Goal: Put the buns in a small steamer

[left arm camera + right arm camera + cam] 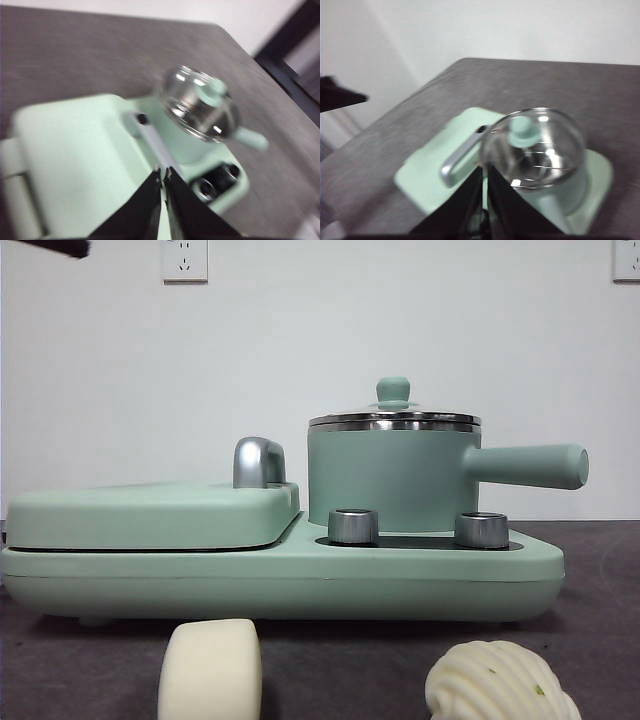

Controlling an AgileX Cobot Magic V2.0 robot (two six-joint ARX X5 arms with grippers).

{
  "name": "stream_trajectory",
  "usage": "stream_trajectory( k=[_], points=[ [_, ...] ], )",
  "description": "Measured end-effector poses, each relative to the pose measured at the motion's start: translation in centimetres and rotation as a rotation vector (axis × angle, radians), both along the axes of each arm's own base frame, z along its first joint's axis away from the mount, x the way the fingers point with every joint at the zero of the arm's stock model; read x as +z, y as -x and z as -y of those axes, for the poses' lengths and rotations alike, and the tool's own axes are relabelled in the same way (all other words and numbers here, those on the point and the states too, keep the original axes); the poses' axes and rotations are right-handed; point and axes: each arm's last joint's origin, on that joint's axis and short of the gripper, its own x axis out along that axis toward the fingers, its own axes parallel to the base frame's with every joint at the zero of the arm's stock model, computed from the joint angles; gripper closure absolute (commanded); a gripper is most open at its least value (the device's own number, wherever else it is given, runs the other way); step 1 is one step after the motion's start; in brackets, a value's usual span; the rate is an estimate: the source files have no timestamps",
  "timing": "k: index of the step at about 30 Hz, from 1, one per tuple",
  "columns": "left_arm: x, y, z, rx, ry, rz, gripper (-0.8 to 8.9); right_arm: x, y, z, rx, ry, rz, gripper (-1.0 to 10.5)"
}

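The small steamer [392,475] is a mint-green pot with a steel rim, a long side handle and a green-knobbed glass lid, which is on. It stands on the right side of a green cooker base. Two cream-white buns lie on the table in front: a smooth bun [210,670] and a ridged bun [497,683] with green flecks. My left gripper [163,173] hovers shut high above the griddle lid, the steamer [200,107] beyond it. My right gripper [484,170] hovers shut above the steamer [535,150]. Neither holds anything.
A flat mint-green griddle lid [150,512] with a chrome handle [258,462] fills the left of the cooker base [280,585]. Two metal knobs [352,526] sit on the front of the base below the steamer. A white wall stands behind.
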Motion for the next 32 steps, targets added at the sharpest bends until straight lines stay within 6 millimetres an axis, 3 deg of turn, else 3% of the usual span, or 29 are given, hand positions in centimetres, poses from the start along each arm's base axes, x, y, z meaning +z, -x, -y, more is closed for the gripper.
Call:
stream_trajectory(
  k=[5,7,11,13,24,32],
  points=[
    [-0.3,-0.4,0.2,-0.052,-0.013,-0.006,7.71,-0.5,-0.4,0.0,0.003,0.003,-0.041,9.3],
    [-0.3,-0.4,0.2,-0.055,-0.016,-0.001,7.13,-0.6,-0.4,0.0,-0.013,0.009,-0.056,8.4],
    [-0.3,-0.4,0.2,-0.057,-0.019,0.005,4.45,-0.8,-0.4,0.1,-0.043,0.021,-0.082,5.5],
    [-0.3,-0.4,0.2,-0.057,-0.019,0.008,3.46,-0.9,-0.4,0.1,-0.044,0.021,-0.089,4.9],
    [-0.1,-1.0,0.7,-0.057,0.015,-0.022,3.4,-0.9,-0.3,0.1,-0.033,0.014,-0.094,4.9],
    [1.5,-4.7,3.7,-0.139,0.0,-0.128,3.44,-0.6,0.5,0.0,-0.001,-0.006,-0.128,4.9]
  ],
)
